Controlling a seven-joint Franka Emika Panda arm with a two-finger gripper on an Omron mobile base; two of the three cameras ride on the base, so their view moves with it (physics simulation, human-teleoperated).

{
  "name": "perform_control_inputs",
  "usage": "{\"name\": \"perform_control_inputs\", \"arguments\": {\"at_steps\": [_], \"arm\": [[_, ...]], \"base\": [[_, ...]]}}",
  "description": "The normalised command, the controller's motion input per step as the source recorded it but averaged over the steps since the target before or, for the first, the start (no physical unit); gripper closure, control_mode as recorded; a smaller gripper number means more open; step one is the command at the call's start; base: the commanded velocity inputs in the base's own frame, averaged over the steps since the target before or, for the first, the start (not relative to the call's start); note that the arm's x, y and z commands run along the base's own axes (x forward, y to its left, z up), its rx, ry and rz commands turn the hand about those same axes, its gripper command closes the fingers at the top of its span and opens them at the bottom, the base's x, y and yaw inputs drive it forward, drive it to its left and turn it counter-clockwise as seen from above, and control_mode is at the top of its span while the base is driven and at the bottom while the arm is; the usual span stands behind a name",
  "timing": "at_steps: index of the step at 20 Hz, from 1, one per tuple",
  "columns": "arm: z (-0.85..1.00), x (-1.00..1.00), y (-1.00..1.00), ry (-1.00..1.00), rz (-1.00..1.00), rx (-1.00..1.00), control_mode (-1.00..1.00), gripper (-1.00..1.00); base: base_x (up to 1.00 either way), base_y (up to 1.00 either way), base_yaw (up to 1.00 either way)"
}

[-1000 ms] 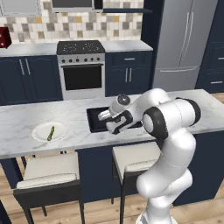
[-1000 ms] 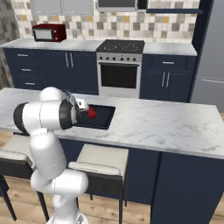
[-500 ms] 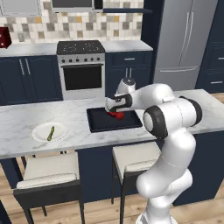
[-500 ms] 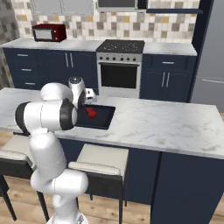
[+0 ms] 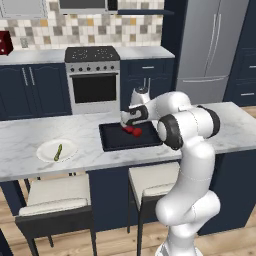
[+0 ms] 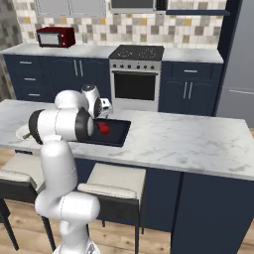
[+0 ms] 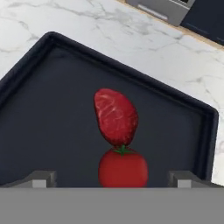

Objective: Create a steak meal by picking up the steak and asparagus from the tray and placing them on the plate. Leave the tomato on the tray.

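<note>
The black tray (image 7: 39, 109) holds a dark-red steak (image 7: 116, 114) with a bright-red tomato (image 7: 123, 169) touching its near end. My gripper (image 7: 113, 178) hangs open above them, one fingertip on each side of the tomato, holding nothing. In the left base view the gripper (image 5: 126, 122) points down over the tray (image 5: 112, 142), just above the two red pieces (image 5: 133, 131). The white plate (image 5: 47, 148) lies far to the left on the counter with the yellow-green asparagus (image 5: 58, 152) on it.
The tray sits on a white marble island counter (image 5: 225, 130) with two stools (image 5: 55, 197) under its near edge. A stove (image 5: 92, 75) and dark cabinets stand beyond. My own arm hides part of the tray (image 6: 118, 135) in the right base view.
The hand has risen from lying low over the tray and turned upright, pointing down at the steak and tomato. The jaws have stayed open.
</note>
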Motion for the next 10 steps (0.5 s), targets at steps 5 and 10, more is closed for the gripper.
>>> {"name": "perform_control_inputs", "arguments": {"at_steps": [5,10], "arm": [[-0.44,0.36,0.00,0.01,0.02,-0.02,-1.00,-1.00],[-0.29,0.42,0.00,0.01,0.02,0.00,-1.00,-1.00]], "base": [[0.00,0.00,0.00],[0.00,0.00,0.00]]}}
